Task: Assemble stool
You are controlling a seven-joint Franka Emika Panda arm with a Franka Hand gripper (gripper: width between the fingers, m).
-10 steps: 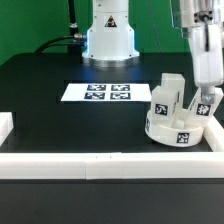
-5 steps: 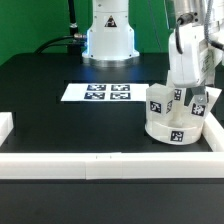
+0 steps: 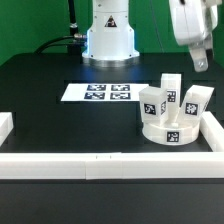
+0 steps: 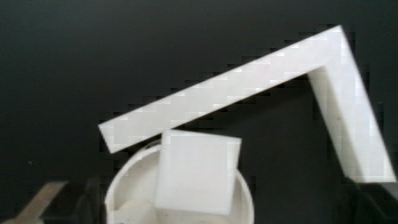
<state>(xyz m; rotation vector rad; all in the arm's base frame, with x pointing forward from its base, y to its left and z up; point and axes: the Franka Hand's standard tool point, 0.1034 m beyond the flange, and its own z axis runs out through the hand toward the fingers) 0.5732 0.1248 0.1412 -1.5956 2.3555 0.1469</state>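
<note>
Nearest in the exterior view, a long white border rail point(image 3: 110, 163) runs across the front edge of the black surface point(image 3: 50, 115), with a short white block point(image 3: 5, 126) at the exterior view's left. Behind the rail, toward the exterior view's right, sits the white plastic round disc seat point(image 3: 168, 129), hemmed by a side rail point(image 3: 212, 130). Three short blocky white legs with black-and-white tags point(image 3: 155, 101) stand on the seat, only the middle one upright. Farther back lies the marker board point(image 3: 96, 92), then the robot's white base point(image 3: 109, 40). The gripper point(image 3: 201, 62) hangs above the stool, holding nothing; its fingertips are blurred, but the jaw is wide open. In the wrist view, one leg point(image 4: 199, 178) and the seat's edge point(image 4: 128, 195) are cut off.
</note>
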